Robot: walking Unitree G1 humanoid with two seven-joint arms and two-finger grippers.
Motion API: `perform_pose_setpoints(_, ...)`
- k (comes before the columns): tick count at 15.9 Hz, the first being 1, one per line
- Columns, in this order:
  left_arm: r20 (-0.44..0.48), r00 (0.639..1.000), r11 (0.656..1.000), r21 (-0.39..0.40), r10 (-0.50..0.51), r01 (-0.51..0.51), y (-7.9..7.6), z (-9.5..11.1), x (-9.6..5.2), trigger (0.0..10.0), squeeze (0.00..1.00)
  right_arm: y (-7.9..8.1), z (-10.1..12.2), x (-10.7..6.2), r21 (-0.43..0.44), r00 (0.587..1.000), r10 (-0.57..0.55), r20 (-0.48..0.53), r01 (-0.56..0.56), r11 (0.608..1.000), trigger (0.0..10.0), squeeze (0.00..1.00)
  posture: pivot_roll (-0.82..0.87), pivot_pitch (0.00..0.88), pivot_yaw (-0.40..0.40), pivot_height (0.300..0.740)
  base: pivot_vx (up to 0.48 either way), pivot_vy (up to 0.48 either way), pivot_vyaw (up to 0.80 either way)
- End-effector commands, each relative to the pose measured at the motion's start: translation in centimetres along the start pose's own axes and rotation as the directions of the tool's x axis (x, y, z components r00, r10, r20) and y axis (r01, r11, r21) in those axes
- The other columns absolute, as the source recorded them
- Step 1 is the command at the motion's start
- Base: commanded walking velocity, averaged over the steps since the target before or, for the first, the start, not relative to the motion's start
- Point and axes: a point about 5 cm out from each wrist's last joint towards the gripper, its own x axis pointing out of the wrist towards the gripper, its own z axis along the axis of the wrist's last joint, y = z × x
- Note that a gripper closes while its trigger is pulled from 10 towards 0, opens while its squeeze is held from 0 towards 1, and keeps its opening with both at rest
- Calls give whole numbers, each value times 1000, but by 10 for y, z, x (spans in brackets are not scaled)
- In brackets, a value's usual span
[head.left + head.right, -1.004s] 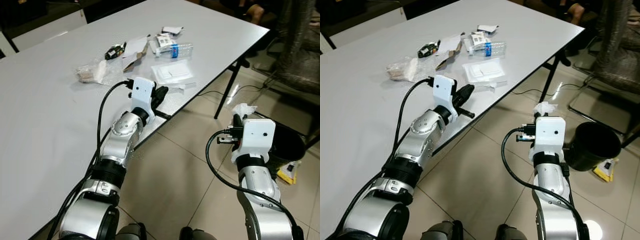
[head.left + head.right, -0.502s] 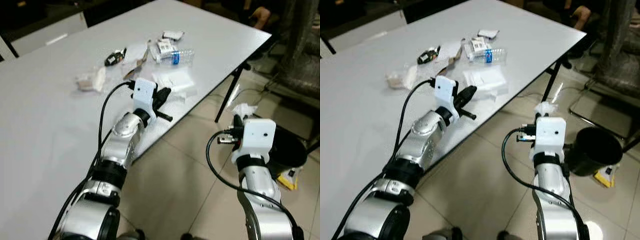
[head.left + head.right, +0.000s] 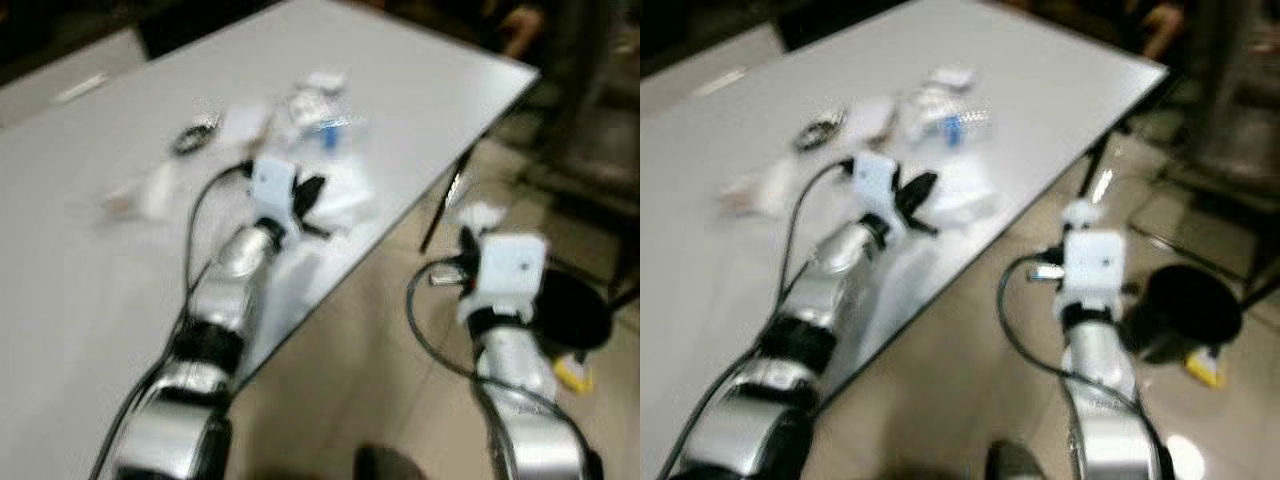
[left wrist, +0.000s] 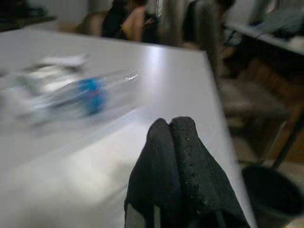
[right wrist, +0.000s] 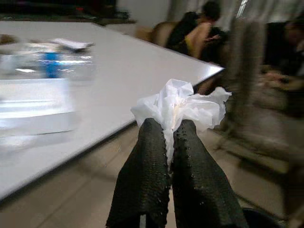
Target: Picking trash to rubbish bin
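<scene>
Bottle (image 4: 90, 97) beyond empty left pincer (image 4: 171, 126)

The whole picture has slid and blurred, so the camera is moving. Against the litter, the left gripper (image 3: 308, 193) has reached further toward 12 o'clock over the surface (image 3: 90, 270), its tip still short of the bottle (image 3: 325, 128).

Crumpled white tissue paper (image 5: 183, 107), textured matt black fingers (image 5: 145, 175)

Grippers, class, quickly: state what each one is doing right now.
Left gripper: shut, holding nothing, above the white table.
Right gripper: shut on a crumpled white tissue.
</scene>
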Motion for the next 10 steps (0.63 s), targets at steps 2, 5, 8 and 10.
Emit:
perform_pose_setpoints(2,9,1000,1000,19,-5,5,4,4,-2,10000,0,4,4,-1,12,1000,9,17,-9,1000,10000,0,94,142,23,740,0,0,0)
perform_pose_setpoints(5,10,1000,1000,18,-12,12,3,3,-2,10000,0,4,4,-1,9,1000,10,16,-11,1000,10000,0,94,142,22,740,0,0,0)
perform_pose_setpoints(8,-2,1000,999,28,-21,21,2,2,-2,10000,0,3,6,-2,2,1000,11,19,-11,1000,10000,0,91,147,28,740,0,0,0)
perform_pose_setpoints(10,-12,999,999,38,-32,33,2,1,-2,10000,0,-3,2,-7,-7,1000,-19,-4,19,1000,10000,0,88,150,35,740,0,0,0)
